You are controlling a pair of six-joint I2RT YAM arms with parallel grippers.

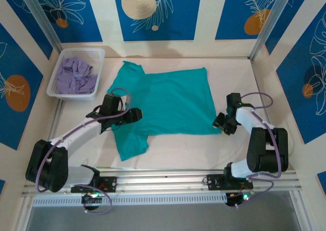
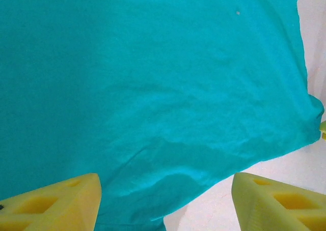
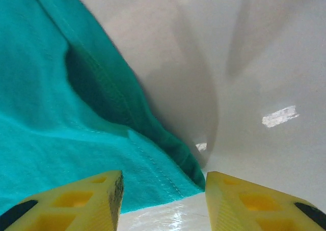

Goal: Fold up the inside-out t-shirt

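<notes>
The t-shirt (image 1: 168,101) was soft, matt teal cloth, a fine knit lying in shallow wrinkles, its hem double-stitched at the left of the right wrist view. The table (image 1: 178,145) beneath it was smooth and off-white with a faint sheen, catching bright glossy glints. The fingers (image 2: 51,205) of the left gripper (image 2: 165,190) and right gripper (image 3: 163,182) were yellow, matt and slightly grainy, like moulded plastic. At upper left of the top view, a white perforated plastic basket (image 1: 100,54) held crumpled lavender cloth (image 1: 76,76). Along the bottom ran a brushed metal rail (image 1: 163,177).
</notes>
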